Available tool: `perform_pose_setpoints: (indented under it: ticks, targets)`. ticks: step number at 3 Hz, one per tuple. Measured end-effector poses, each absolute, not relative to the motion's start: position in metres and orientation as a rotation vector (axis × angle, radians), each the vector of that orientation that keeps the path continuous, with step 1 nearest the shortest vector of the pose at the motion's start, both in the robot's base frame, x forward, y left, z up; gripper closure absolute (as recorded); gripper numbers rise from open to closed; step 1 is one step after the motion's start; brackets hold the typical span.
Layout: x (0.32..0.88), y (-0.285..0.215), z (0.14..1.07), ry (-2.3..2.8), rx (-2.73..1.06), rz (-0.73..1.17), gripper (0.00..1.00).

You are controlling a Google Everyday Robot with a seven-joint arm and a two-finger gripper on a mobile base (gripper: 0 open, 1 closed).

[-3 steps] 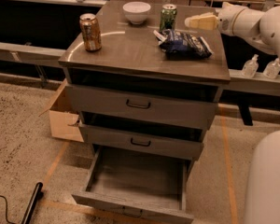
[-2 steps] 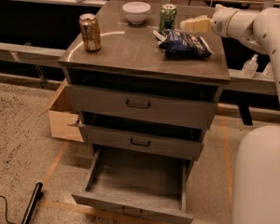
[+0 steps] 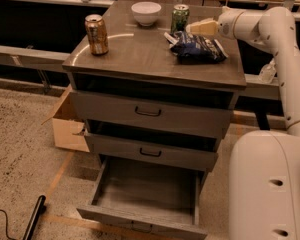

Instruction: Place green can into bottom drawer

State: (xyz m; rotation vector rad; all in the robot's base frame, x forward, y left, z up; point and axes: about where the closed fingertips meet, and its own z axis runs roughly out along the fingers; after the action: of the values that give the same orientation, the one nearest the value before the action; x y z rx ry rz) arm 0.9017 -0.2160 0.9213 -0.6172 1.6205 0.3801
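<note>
The small green patterned can (image 3: 179, 18) is seen upright just behind a crumpled dark-blue snack bag (image 3: 195, 46), where the cream gripper (image 3: 192, 28), its opening not discernible, is best centred at mid-body, clear of the bag, before the open grey bottom drawer (image 3: 145, 186) far below the bag is sought.

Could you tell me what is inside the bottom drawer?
The bottom drawer shows bare floor; its rear hides under the middle drawer. The gripper is beside the green can.
</note>
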Motion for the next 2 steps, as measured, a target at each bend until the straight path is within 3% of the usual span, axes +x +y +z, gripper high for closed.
perform_pose_setpoints:
  ticks: [2]
  targets:
    - [0.936,-0.191,0.915,1.685,-0.576,0.295,0.00]
